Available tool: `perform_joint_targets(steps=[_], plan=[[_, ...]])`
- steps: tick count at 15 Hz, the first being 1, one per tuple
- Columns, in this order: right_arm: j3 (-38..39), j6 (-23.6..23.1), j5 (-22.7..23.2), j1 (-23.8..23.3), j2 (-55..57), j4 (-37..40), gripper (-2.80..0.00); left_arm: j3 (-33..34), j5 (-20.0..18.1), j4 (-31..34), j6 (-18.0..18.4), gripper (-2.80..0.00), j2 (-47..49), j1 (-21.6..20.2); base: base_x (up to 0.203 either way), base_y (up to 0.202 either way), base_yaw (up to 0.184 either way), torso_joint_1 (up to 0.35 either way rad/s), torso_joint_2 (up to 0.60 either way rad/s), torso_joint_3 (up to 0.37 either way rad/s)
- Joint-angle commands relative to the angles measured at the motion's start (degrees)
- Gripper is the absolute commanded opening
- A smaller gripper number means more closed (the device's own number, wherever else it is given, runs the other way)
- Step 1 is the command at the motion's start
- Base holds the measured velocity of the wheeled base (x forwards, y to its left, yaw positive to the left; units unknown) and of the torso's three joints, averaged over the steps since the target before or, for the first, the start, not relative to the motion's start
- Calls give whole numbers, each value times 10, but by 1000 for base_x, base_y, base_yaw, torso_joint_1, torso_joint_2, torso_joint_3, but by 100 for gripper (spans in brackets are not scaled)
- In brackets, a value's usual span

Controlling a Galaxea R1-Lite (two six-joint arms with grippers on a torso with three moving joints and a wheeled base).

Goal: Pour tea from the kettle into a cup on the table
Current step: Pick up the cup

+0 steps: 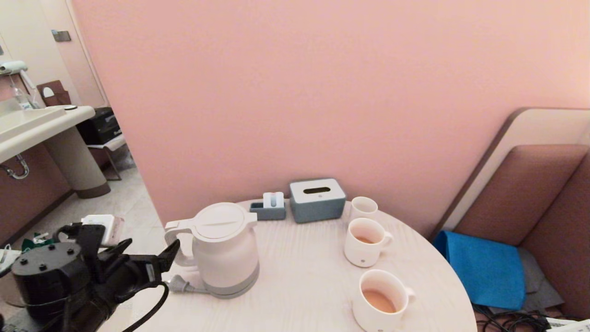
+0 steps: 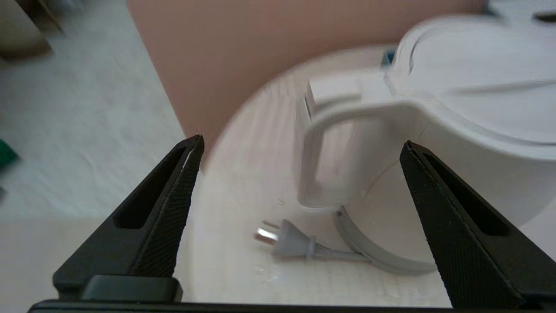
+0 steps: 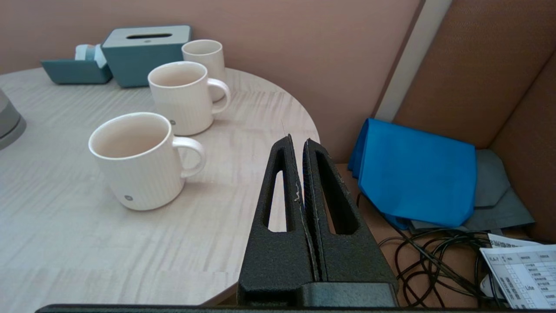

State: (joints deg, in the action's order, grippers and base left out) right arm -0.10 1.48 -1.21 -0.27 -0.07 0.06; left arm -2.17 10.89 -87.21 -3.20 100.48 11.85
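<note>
The white kettle point(image 1: 226, 249) point(image 2: 456, 108) stands upright on the left part of the round table point(image 1: 299, 276), handle pointing left, with its grey plug point(image 2: 291, 243) lying on the top beside it. My left gripper point(image 1: 150, 256) point(image 2: 302, 143) is open just off the table's left edge. The handle point(image 2: 312, 143) lies ahead of the gap, ungripped. Two handled white cups stand at the right. The near one point(image 1: 380, 299) point(image 3: 139, 165) holds pale reddish-brown tea point(image 1: 379, 300). The farther one point(image 1: 364, 242) point(image 3: 182, 98) holds a little. My right gripper point(image 3: 297, 139) is shut and empty by the table's right edge.
A small handleless cup point(image 1: 363, 208), a grey-blue tissue box point(image 1: 317, 199) and a small blue tray point(image 1: 269, 207) line the back of the table against the pink wall. A blue cloth point(image 1: 484, 267) and tangled cables point(image 3: 434, 261) lie on the bench at right.
</note>
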Motion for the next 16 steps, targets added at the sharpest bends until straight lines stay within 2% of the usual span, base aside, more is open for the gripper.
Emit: perform_joint_targets(steps=[1,5,7,9,10,12,13,14,15,16], plan=[[0,0,0,0,1,-1,-280,17,16,29,24,0,-102,0,0,0,0,0,0,0],[0,0,0,0,1,-1,-280,19,45,208,70,0,-307,0,0,0,0,0,0,0],[0,0,0,0,1,-1,-280,6,51,314,83,0,-427,0,0,0,0,0,0,0],[0,0,0,0,1,0,-280,-22,75,432,104,0,-558,0,0,0,0,0,0,0],[0,0,0,0,1,0,-280,-38,91,485,124,0,-621,0,0,0,0,0,0,0],[0,0,0,0,1,0,-280,-73,133,593,186,0,-746,-5,0,0,0,0,0,0],[0,0,0,0,1,0,-280,-90,156,634,216,0,-791,-23,0,0,0,0,0,0],[0,0,0,0,1,0,-280,-106,170,661,237,0,-823,-65,0,0,0,0,0,0],[0,0,0,0,1,0,-280,-115,165,679,250,0,-850,-111,0,0,0,0,0,0],[0,0,0,0,1,0,-280,-113,130,692,250,0,-878,-133,0,0,0,0,0,0]])
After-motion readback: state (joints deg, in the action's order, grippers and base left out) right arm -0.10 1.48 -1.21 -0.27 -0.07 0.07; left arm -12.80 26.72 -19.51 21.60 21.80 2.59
